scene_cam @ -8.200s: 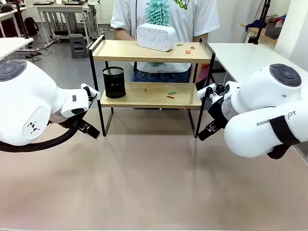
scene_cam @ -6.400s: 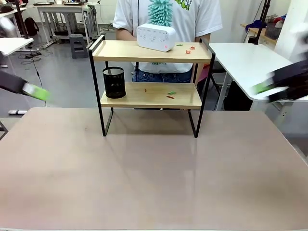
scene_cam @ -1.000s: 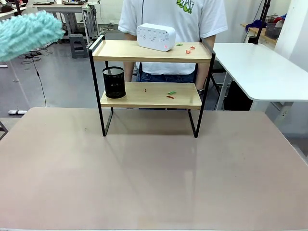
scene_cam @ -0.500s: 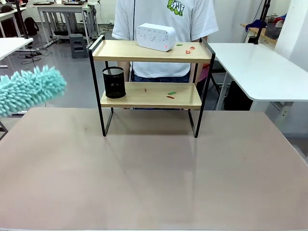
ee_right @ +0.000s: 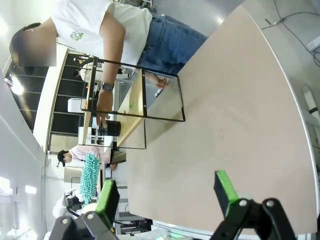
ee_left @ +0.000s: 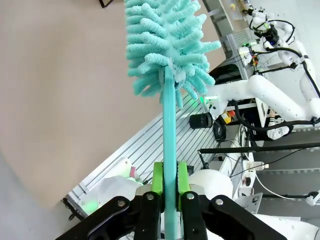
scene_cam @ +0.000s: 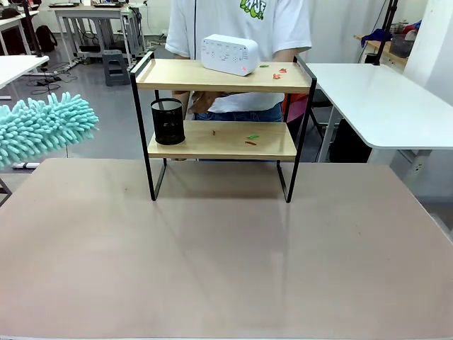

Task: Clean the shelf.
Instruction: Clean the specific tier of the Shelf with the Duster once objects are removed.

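- Left claw point(ee_left: 170, 177): mine, green pads point(ee_left: 158, 176) clamped tight on the thin handle of a teal duster point(ee_left: 167, 45). Its fluffy head points away from me at the left side of the table point(scene_cam: 226, 255), apart from the shelf.
- Right claw point(ee_right: 167, 192): mine, jaws spread wide, nothing between them.
- Shelf point(scene_cam: 177, 74): stands at the table's far edge, centre.
- Top board: white box point(scene_cam: 229, 54), small scraps point(scene_cam: 279, 71).
- Lower board: black mesh cup point(scene_cam: 168, 121) at left, more scraps.
- Behind the shelf: a person point(scene_cam: 241, 21).
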You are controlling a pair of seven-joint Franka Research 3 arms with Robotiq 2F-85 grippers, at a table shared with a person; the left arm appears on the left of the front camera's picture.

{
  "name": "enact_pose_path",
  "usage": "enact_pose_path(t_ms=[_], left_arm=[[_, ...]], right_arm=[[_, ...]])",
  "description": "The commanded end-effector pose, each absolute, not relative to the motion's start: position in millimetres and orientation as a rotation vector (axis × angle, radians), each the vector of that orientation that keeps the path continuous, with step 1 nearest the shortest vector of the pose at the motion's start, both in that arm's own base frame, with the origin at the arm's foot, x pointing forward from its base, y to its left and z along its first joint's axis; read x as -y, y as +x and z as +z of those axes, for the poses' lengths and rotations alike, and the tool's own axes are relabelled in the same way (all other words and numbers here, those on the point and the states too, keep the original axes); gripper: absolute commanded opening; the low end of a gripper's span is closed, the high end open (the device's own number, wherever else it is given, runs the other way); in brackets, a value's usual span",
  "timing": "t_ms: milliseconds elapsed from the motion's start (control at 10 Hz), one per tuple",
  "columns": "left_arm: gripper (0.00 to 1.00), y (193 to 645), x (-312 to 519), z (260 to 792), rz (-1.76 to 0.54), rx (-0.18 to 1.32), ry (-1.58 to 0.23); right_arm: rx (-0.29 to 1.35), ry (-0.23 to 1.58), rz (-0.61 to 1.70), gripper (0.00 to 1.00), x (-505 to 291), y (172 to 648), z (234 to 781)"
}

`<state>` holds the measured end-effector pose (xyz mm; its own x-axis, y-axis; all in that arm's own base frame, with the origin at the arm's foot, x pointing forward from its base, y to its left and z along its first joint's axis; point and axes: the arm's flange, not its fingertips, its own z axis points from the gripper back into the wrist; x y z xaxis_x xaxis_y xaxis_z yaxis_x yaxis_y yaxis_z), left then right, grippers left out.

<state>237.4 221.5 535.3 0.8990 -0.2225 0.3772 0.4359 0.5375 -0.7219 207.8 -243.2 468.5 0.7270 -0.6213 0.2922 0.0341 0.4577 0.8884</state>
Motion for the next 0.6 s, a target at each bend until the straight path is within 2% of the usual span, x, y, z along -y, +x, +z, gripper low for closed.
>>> enact_pose_path(t_ms=[0,500], left_arm=[[0.0,239.2,-223.2,541.6,-0.383,0.264,-0.95],[0.0,239.2,-223.2,541.6,-0.383,0.264,-0.95]], right_arm=[[0.688,1.034,-0.421,1.0,244.9,209.8,470.9],[0.688,1.034,-0.421,1.0,244.9,209.8,470.9]])
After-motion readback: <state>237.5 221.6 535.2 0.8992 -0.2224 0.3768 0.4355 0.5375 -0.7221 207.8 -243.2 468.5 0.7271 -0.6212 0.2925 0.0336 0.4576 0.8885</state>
